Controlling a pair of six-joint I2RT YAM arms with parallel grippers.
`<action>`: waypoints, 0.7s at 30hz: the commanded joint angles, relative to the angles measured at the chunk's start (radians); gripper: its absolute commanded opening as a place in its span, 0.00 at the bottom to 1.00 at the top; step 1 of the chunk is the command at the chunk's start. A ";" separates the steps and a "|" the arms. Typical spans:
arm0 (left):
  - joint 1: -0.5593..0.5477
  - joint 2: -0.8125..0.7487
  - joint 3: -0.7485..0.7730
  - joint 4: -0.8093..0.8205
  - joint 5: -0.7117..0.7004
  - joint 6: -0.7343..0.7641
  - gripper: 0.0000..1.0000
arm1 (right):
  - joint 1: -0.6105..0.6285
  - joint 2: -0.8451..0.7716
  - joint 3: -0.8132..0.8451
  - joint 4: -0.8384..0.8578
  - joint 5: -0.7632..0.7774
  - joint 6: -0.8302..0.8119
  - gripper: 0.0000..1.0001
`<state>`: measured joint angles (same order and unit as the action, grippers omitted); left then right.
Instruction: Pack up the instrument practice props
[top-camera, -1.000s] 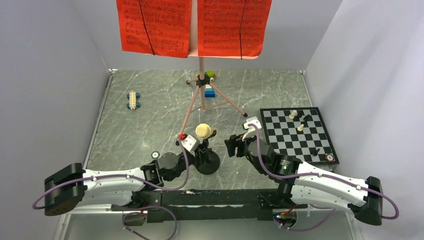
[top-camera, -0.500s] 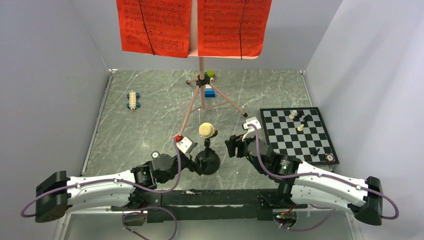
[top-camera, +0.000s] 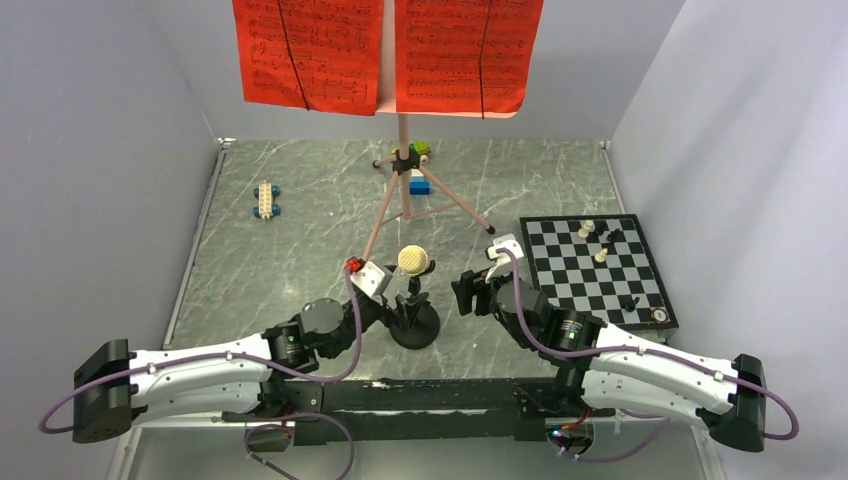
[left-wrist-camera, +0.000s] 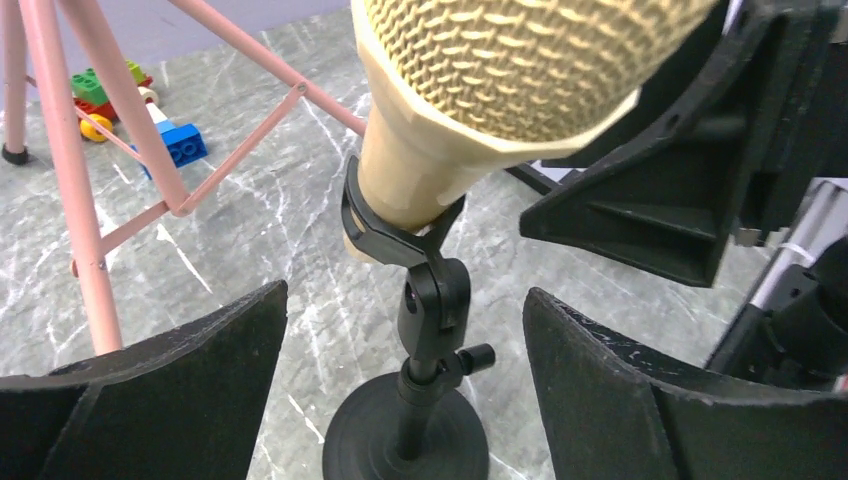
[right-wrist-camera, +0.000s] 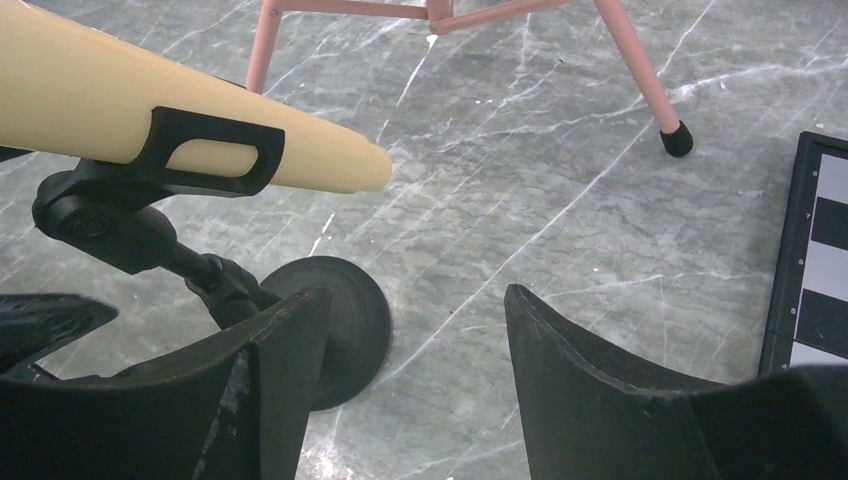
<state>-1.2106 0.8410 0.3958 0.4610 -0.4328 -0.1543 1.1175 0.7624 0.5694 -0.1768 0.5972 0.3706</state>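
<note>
The beige microphone (top-camera: 413, 261) sits clipped in the small black round-base mic stand (top-camera: 415, 325) near the front middle of the table. My left gripper (top-camera: 392, 305) is open, its jaws on either side of the stand's post (left-wrist-camera: 432, 330) without touching it; the microphone head (left-wrist-camera: 520, 70) looms above. My right gripper (top-camera: 466, 291) is open just right of the stand, with the stand's base (right-wrist-camera: 345, 320) beside its left finger and the microphone's handle (right-wrist-camera: 150, 110) at upper left. Behind stands the pink tripod music stand (top-camera: 403, 170), carrying red sheet-music pages (top-camera: 310, 50).
A chessboard (top-camera: 560, 285) with pieces lies at the right, close to my right arm. A toy block car (top-camera: 266, 198) sits at the back left, and more blocks (top-camera: 419, 182) lie under the tripod. A pink tripod leg (top-camera: 375, 235) reaches toward my left gripper. Grey walls enclose the table.
My left gripper has opened wide at the mic stand. The arm drew back to the left, then came forward again around the post. The microphone has settled. The right arm has not moved.
</note>
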 joint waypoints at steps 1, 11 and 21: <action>-0.004 0.049 0.051 0.064 -0.088 0.050 0.88 | -0.004 -0.017 0.026 0.002 0.011 0.007 0.69; -0.003 0.130 0.054 0.102 -0.109 0.077 0.53 | -0.004 -0.015 0.029 0.001 -0.001 0.004 0.69; -0.003 0.135 -0.007 0.127 -0.058 0.103 0.00 | -0.002 -0.010 0.002 0.059 -0.101 -0.081 0.68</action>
<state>-1.2152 0.9764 0.4183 0.5243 -0.5091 -0.0708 1.1175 0.7616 0.5694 -0.1780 0.5636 0.3496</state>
